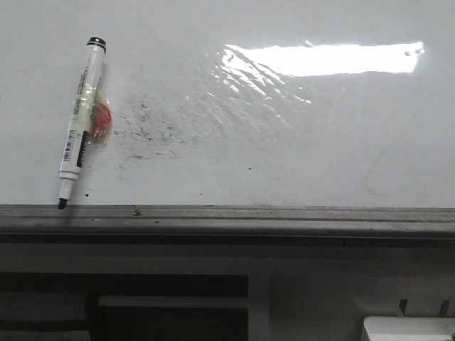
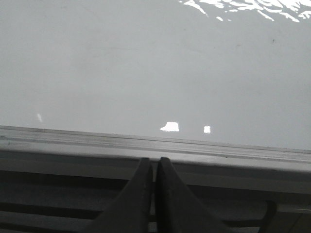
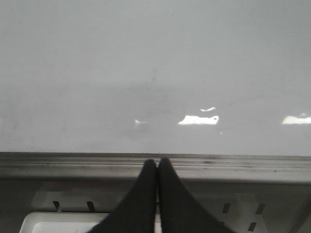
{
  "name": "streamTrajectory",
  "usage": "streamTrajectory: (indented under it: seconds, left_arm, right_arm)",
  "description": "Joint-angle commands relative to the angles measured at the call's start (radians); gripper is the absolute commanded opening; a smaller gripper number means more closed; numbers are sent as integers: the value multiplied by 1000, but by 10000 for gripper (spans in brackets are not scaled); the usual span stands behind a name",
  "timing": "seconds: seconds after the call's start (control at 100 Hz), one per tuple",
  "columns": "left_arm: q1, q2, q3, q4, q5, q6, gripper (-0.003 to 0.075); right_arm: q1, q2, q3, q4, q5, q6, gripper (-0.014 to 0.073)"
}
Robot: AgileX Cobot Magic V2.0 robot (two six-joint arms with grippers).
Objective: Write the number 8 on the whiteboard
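The whiteboard [image 1: 298, 142] is a large glossy white board with light glare and a grey metal edge rail [image 1: 227, 217]. No drawn number 8 shows on it; only faint black specks [image 1: 146, 128] lie near its left part. A white marker [image 1: 82, 121] with a black cap end, its black tip uncapped, lies on the board at the left, tip near the rail. My left gripper [image 2: 152, 162] is shut and empty, before the rail [image 2: 155, 145]. My right gripper [image 3: 157, 164] is shut and empty, before the rail [image 3: 155, 162]. Neither gripper shows in the front view.
A reddish lump wrapped in clear tape [image 1: 99, 121] sticks to the marker's side. Below the rail are a dark frame [image 1: 142, 298] and a white tray corner [image 1: 409, 328]. A white tray [image 3: 63, 224] lies under the right gripper.
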Motion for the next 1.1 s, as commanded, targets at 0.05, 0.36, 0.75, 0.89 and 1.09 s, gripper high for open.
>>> streamTrajectory:
  seconds: [0.05, 0.36, 0.75, 0.89, 1.09]
  left_arm:
    - [-2, -29, 37, -3, -53, -11, -20]
    - [-2, -29, 37, -3, -53, -11, -20]
    - [-2, -29, 37, -3, -53, -11, -20]
    - [-2, -29, 37, -3, -53, -11, -20]
    - [-2, -29, 37, -3, -53, -11, -20]
  right_arm:
    - [-5, -19, 17, -7, -38, -7, -63]
    - [-5, -19, 17, -7, -38, -7, -64]
    - [-5, -19, 17, -7, -38, -7, -63]
    - [-5, -19, 17, -7, -38, -7, -63]
    - [-5, -19, 17, -17, -53, -7, -63]
